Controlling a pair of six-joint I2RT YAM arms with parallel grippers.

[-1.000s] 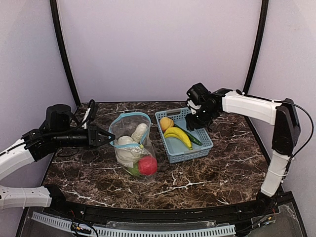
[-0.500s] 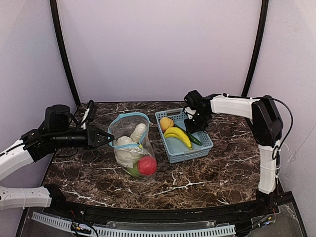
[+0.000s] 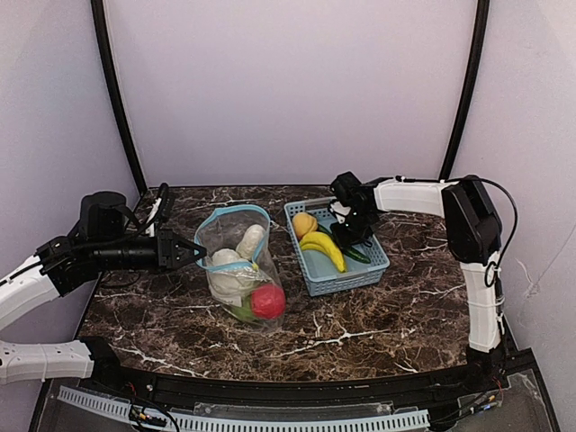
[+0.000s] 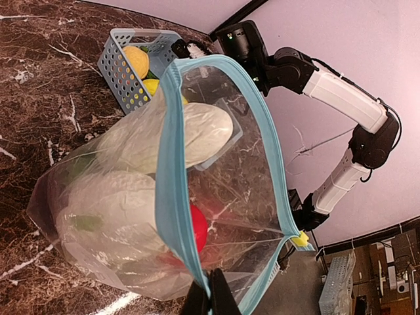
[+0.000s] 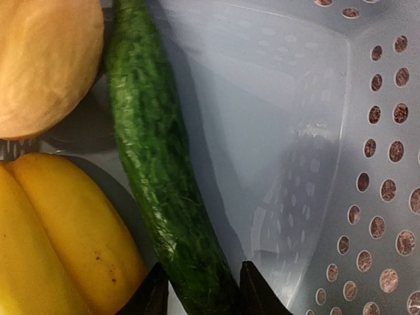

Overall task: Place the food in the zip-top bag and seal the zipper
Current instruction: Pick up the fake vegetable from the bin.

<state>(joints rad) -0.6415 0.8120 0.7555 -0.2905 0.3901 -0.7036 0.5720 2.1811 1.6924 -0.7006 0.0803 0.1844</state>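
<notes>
Top view: high behind the near edge, facing the table (image 3: 387,315). Left wrist: close, past the zip-top bag (image 4: 131,216) toward the basket (image 4: 121,65). Right wrist: nearest, onto the cucumber (image 5: 164,164) in that shared basket.

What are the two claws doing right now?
Left gripper: closed on the zipper.
Right gripper: straddles the cucumber; grip cannot be told.

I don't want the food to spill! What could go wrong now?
The right gripper straddles the cucumber, which might slip or tilt when lifted. The cucumber lies right beside the banana, which could get dragged along. The left gripper pinches the zip-top bag at one spot only, so its mouth could sag.
</notes>
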